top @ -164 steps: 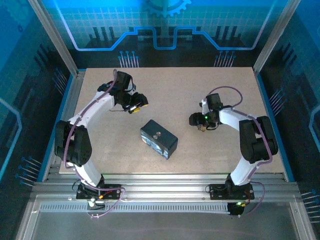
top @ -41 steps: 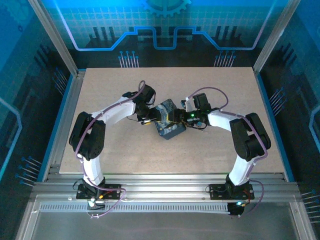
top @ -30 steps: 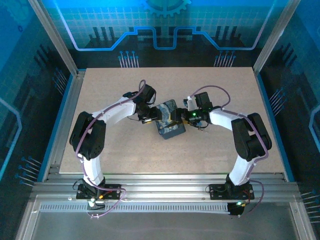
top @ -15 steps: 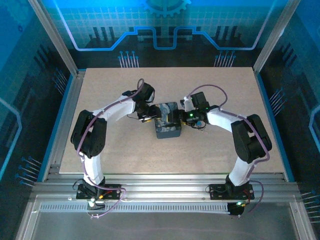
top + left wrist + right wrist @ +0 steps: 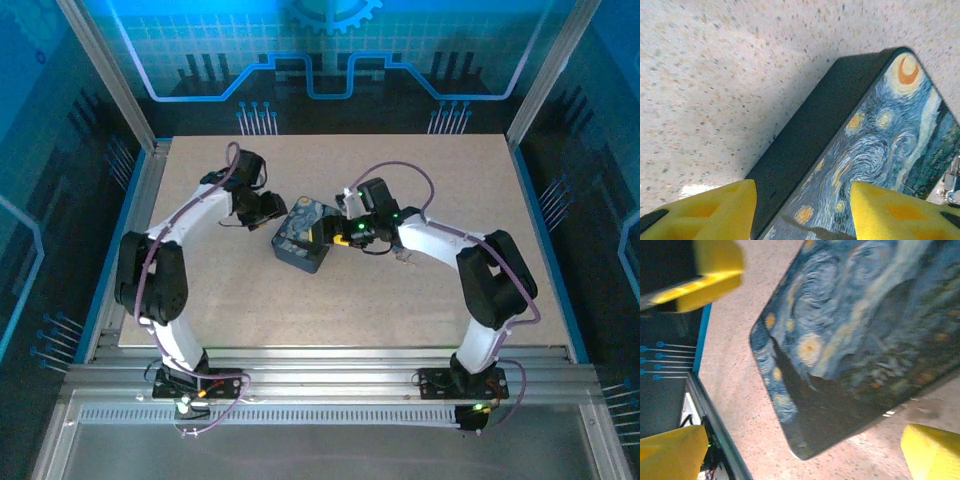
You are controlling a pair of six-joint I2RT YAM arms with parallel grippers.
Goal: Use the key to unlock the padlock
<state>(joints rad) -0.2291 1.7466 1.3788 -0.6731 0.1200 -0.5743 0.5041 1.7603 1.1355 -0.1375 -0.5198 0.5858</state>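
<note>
Around speckled tabletop (image 5: 450,170), blue-lit walls (image 5: 430,40).

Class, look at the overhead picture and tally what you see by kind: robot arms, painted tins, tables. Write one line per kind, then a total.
Robot arms: 2 (left arm, right arm)
Painted tin: 1
Table: 1
Total: 4

Tin (image 5: 875,145): painted lid smooth, slight sheen; dark side wall plainer, near matt.
Table (image 5: 715,75): speckled, fine-grained, matt.
My finger pads (image 5: 715,212): yellow, matt, rubbery-looking.
My arm shells (image 5: 190,215): white, smooth, glossy, plastic by the look.
</note>
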